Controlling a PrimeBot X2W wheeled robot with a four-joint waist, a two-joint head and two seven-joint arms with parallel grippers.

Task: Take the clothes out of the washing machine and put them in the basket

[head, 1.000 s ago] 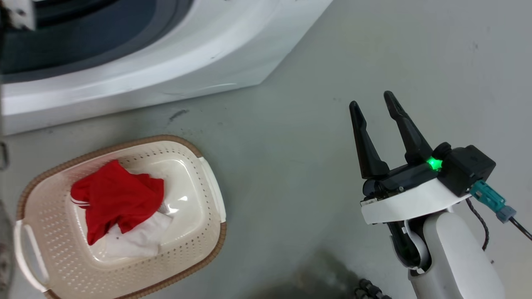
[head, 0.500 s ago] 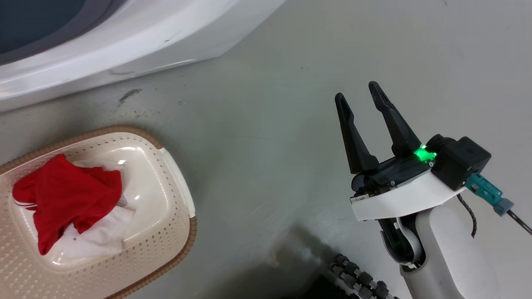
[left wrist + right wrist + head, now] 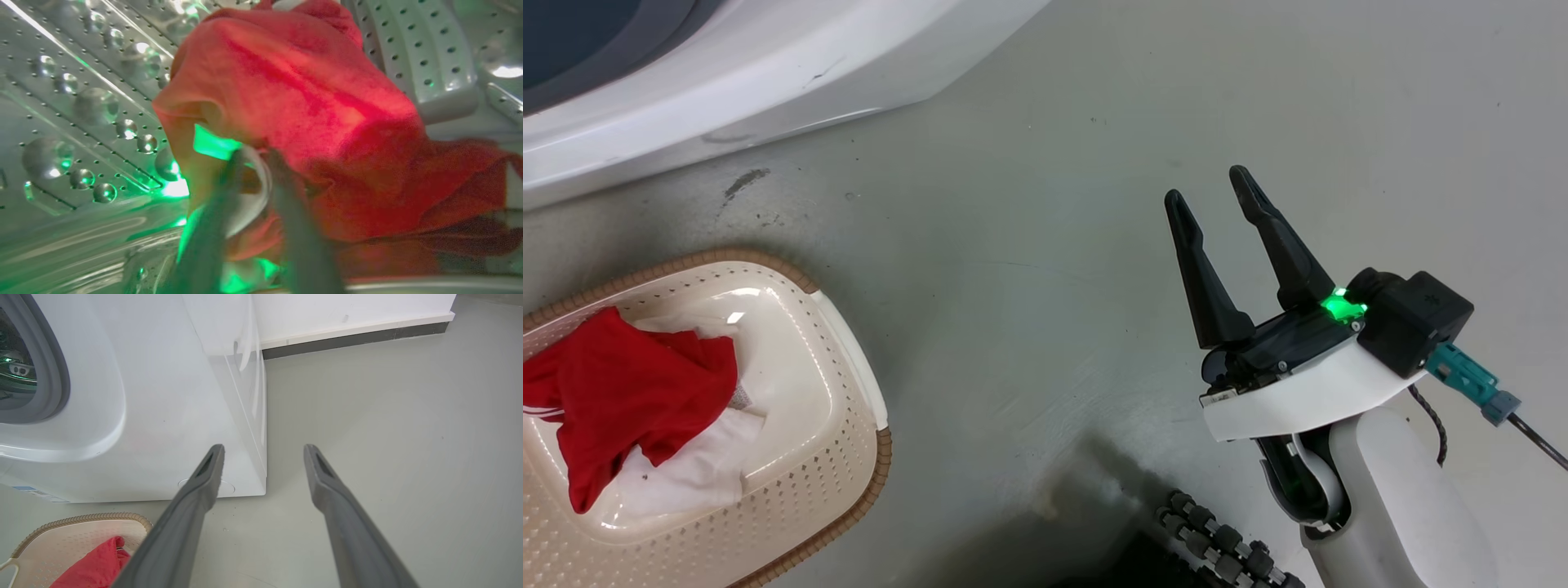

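Inside the steel drum [image 3: 73, 81] of the washing machine [image 3: 768, 65] lies a red garment [image 3: 310, 94] of the clothes. My left gripper [image 3: 253, 161] is closing on its white trim, fingers blurred. Another red-and-white garment [image 3: 629, 392] lies in the cream basket [image 3: 880, 457] on the floor before the machine. My right gripper [image 3: 1207, 184] hangs open and holds nothing, over bare floor to the right of the basket. The right wrist view has that gripper [image 3: 263, 446] pointing at the machine's [image 3: 163, 396] lower right corner, with the basket [image 3: 81, 518] and red fabric [image 3: 98, 567] at lower left.
A black ribbed cable [image 3: 1217, 547] lies on the grey floor [image 3: 1029, 245] beside my right arm. A wall with a dark skirting [image 3: 347, 335] runs behind the machine. A perforated grey paddle [image 3: 416, 57] stands in the drum beside the garment.
The head camera has turned, so basket and machine sit further left in the picture. My right gripper stays open and has barely shifted. The garment in the basket lies as before.
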